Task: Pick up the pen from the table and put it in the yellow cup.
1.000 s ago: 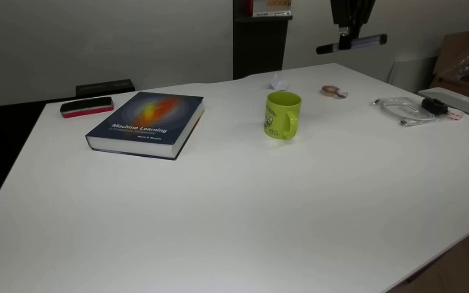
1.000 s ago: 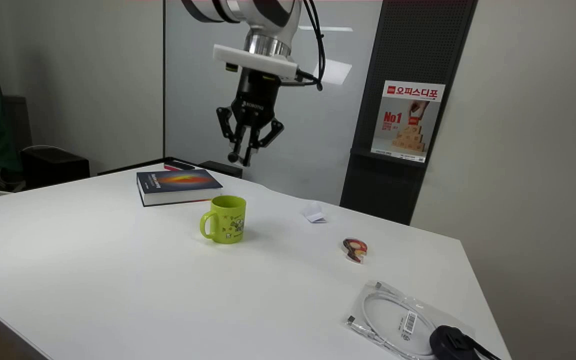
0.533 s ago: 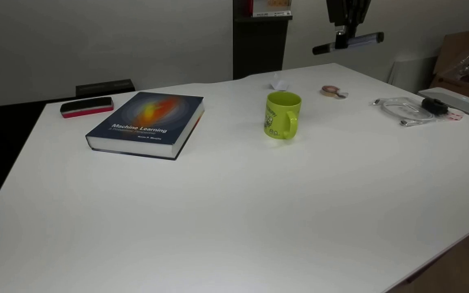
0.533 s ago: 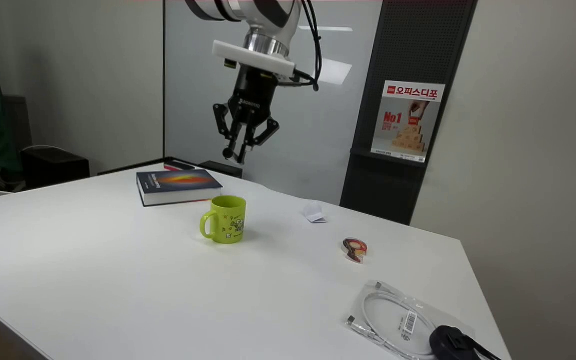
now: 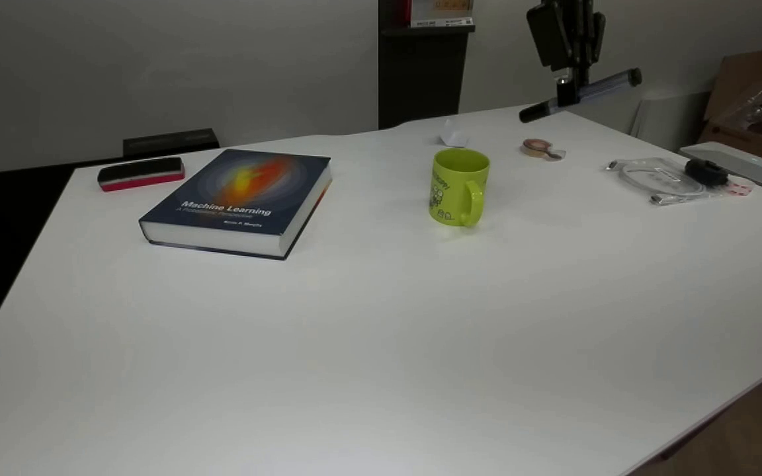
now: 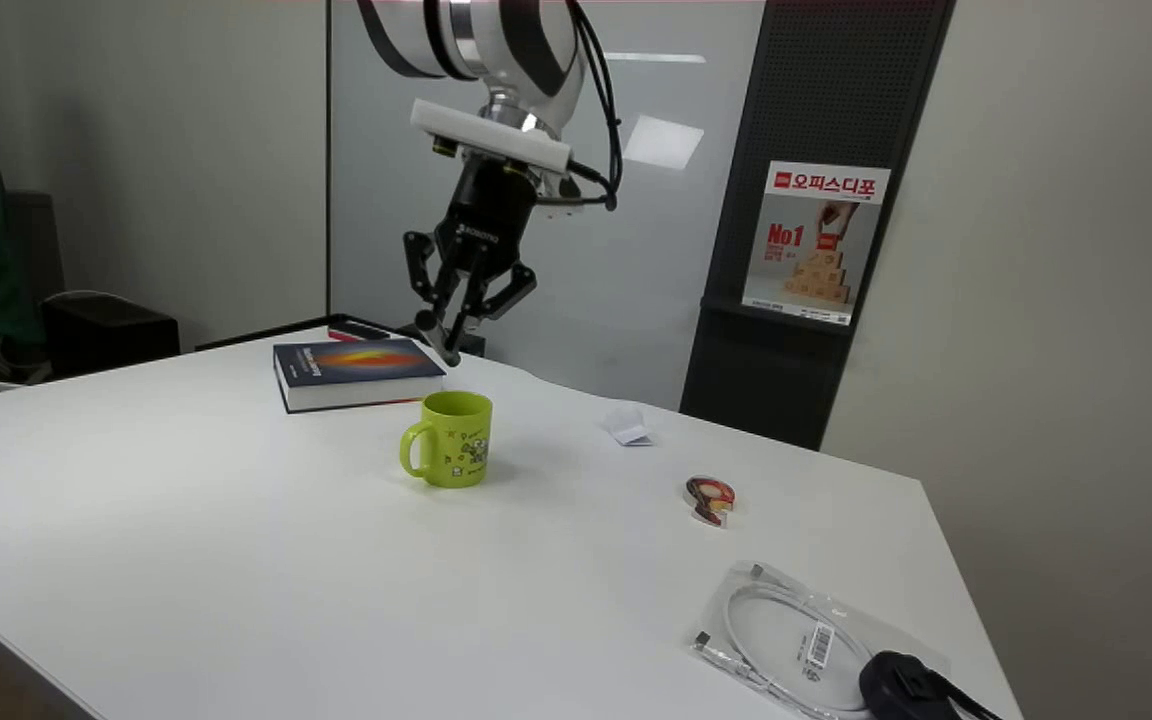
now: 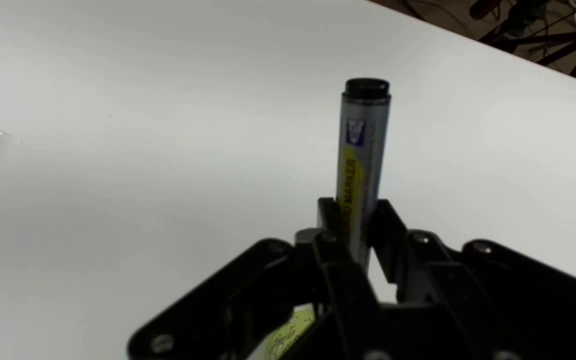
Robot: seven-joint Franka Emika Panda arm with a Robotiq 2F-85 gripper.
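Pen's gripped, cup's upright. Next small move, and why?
Probably steepen the pen before lowering it: in an exterior view it slants nearer level than upright, while the yellow cup stands mouth up, so end-first looks likelier to fit. The end effector is shut on the pen, so tilting one should turn both.

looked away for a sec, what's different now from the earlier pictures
In an exterior view, the gripper has come lower and toward that picture's left, carrying the pen, which looks more steeply tilted now. Nothing was newly grasped or let go. The yellow cup, book and bagged cable stayed put.
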